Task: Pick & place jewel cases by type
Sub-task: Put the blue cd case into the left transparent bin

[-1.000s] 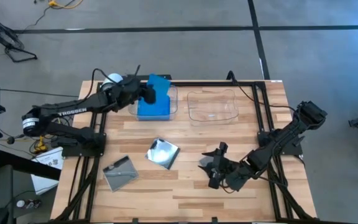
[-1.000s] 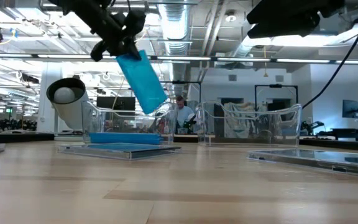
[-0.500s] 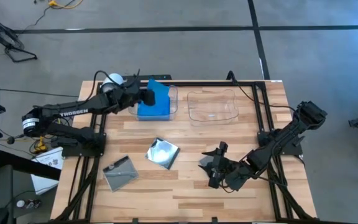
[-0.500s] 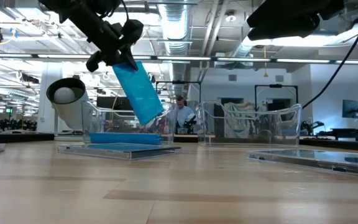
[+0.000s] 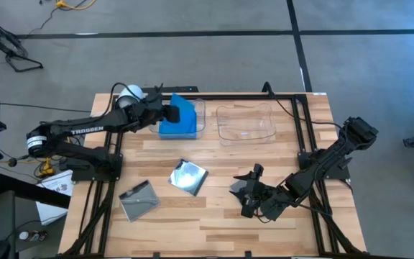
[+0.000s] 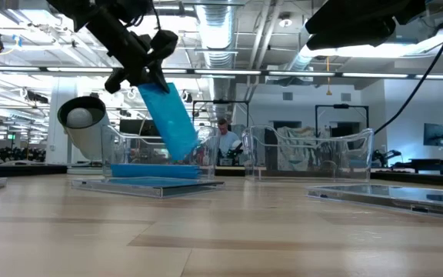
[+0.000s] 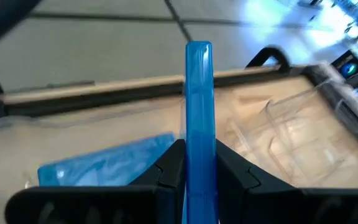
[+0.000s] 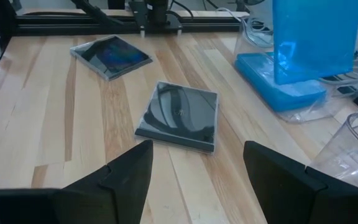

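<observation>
From above, your left gripper [image 5: 169, 113] is clamped on a blue jewel case [image 5: 185, 111] over the left tray [image 5: 198, 108], whose walls are well below it; your right gripper [image 5: 249, 193] waits, fingers spread, near the table's front, with a jewel case beneath it. At table level, that case [image 6: 168, 119] hangs tilted, lower edge inside the tray [image 6: 114, 150], above a flat blue stack [image 6: 154, 170]. From your left wrist, the case [image 7: 199, 112] stands edge-on between both fingers [image 7: 169, 168]. From your right wrist, two clear cases [image 8: 179, 115] lie ahead, apart.
</observation>
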`<control>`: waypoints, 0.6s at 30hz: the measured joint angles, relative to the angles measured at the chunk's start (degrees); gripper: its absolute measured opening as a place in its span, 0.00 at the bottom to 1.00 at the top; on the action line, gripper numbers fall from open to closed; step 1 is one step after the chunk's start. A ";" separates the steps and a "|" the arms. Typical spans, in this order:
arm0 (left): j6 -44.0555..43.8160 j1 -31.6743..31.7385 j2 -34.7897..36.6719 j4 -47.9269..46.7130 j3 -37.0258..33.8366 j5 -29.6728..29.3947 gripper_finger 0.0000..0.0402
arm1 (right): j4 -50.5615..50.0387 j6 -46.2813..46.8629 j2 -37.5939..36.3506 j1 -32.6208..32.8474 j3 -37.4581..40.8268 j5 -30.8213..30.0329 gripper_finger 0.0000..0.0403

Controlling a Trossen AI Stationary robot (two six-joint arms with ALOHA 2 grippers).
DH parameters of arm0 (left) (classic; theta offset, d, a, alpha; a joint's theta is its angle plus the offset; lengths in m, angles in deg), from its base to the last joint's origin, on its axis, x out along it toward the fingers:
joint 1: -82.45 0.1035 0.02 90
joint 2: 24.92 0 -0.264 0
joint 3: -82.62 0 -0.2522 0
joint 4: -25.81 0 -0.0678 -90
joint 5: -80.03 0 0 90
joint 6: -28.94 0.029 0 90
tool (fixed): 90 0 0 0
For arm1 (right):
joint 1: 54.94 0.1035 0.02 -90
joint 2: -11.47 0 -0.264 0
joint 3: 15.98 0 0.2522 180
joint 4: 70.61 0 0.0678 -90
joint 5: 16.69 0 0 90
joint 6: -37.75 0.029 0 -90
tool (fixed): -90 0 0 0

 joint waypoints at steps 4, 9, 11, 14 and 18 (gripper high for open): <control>-0.81 0.00 -3.27 2.05 0.09 0.26 0.12 | -0.13 0.02 0.02 -0.02 0.00 0.13 0.61; -1.45 0.07 -7.04 6.17 0.15 1.17 0.12 | -0.79 0.71 0.04 0.14 0.00 0.20 0.61; -1.45 0.48 -7.78 7.39 0.15 2.22 0.13 | -1.36 1.36 0.04 0.15 0.00 0.20 0.61; -1.43 1.52 -7.91 6.79 0.15 3.81 0.14 | -1.84 1.53 0.04 0.15 0.00 0.20 0.61; -1.32 1.70 -7.91 4.63 0.15 3.02 0.16 | -1.88 1.53 0.04 0.13 0.00 0.22 0.61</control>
